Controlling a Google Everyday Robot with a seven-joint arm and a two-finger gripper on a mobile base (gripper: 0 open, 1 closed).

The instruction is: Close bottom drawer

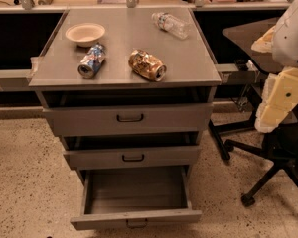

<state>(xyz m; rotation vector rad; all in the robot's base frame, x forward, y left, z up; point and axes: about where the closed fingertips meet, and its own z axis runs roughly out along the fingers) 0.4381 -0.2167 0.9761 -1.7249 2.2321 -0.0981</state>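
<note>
The grey cabinet has three drawers, all standing open by different amounts. The bottom drawer (pixel 135 216) is pulled out the farthest. Its plain grey box interior shows, with nothing in it, and its thin front panel carries a small dark bar handle (pixel 136 224) near the picture's lower edge. The middle drawer (pixel 133 157) and the top drawer (pixel 130 119) are each open a little. My gripper (pixel 277 105) hangs at the far right on the white and cream arm, well above and to the right of the bottom drawer, touching nothing.
On the cabinet top (pixel 188 58) are a beige bowl (pixel 85 33), a blue crushed can (pixel 91 60), a brown crushed can (pixel 147 65) and a plastic bottle (pixel 171 25). A black office chair base (pixel 260 167) stands right of the cabinet. The floor is speckled.
</note>
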